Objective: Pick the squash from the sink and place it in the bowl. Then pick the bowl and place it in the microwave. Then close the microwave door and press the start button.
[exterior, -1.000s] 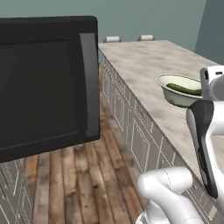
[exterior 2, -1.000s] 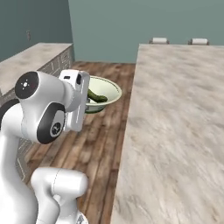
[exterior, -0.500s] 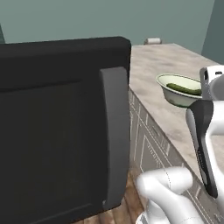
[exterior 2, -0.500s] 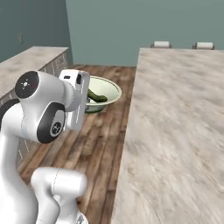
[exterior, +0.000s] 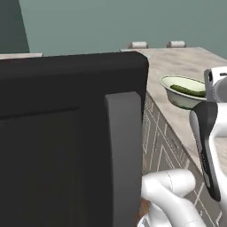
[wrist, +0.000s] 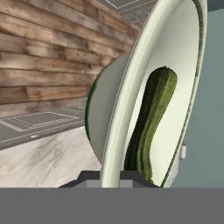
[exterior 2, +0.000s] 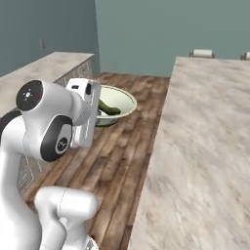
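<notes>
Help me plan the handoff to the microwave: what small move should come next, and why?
Probably keep carrying the bowl toward the microwave door side and find the opening before lowering. The squash already lies inside the bowl, the gripper pinches its rim, and the bowl hangs over the wooden floor, so releasing now would likely drop it.

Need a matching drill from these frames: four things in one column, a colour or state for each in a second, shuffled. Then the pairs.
Things:
1. small elongated squash
2. wide round bowl
3. black microwave door with its grey handle
4. wooden plank floor

States:
A. brown, between two counters
B. dark green, lying inside the bowl
C. pale greenish-white, carried by the arm
D. swung open, close to the left base camera

Pairs: 1-B, 2-C, 3-D, 4-A
</notes>
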